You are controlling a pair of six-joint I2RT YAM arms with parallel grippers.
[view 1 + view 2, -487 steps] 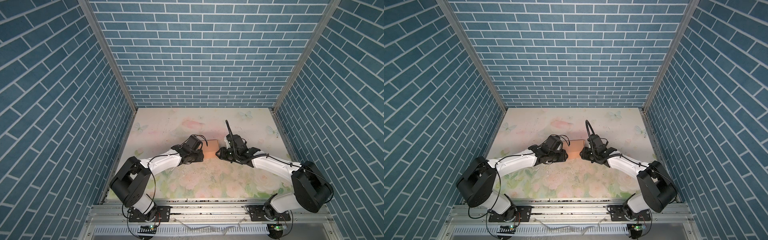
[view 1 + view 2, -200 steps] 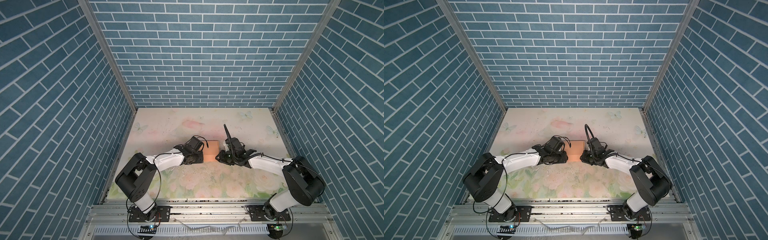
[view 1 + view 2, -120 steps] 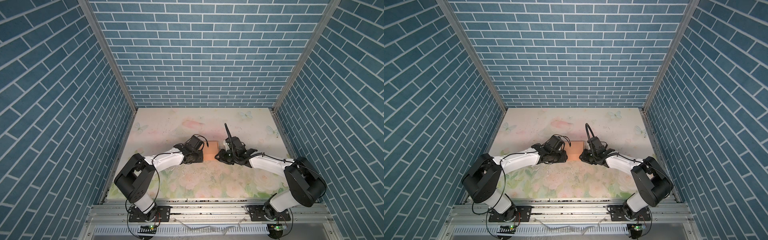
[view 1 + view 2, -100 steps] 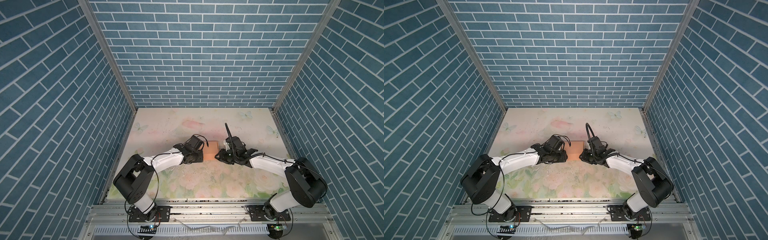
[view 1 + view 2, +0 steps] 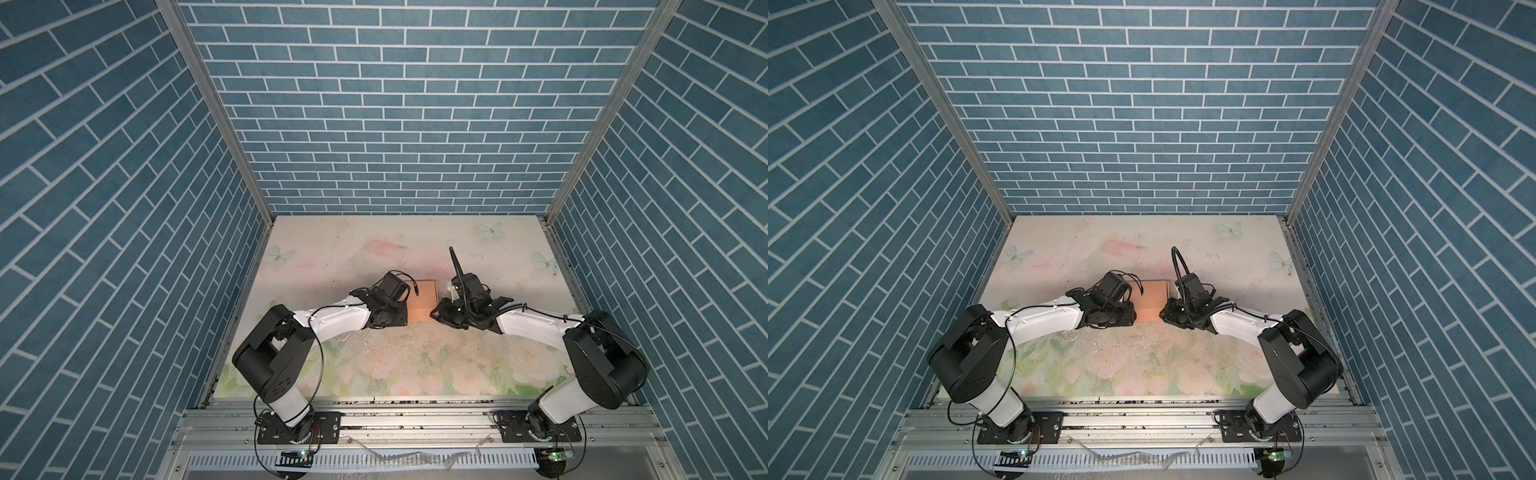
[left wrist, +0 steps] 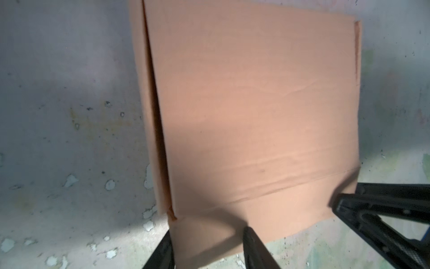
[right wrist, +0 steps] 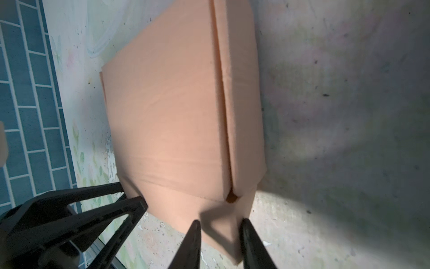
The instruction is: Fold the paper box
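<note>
Paper box (image 5: pixel 423 301) lies flat on the worktop (image 5: pixel 374 357) with its lid already down, directly ahead of both my pincers and between them in both top views. My left pincer (image 6: pixel 208 234) has its jaws parted and clasps nothing that I can see. Its tips stand against the near wall of the box, at the corner where a dark slit runs along the side of the lid. My right pincer (image 7: pixel 218 223) is parted too, more narrowly, with its tips at the other corner of the same wall, and it also holds nothing. I judge that I keep one pincer at each corner to press the front flap in, so that the box cannot slide or turn away from either tip. Compared with the earliest pictures, the box rests in nearly the same place, but then my right arm's big joint stood further out to the side. In the last second almost nothing has moved.
</note>
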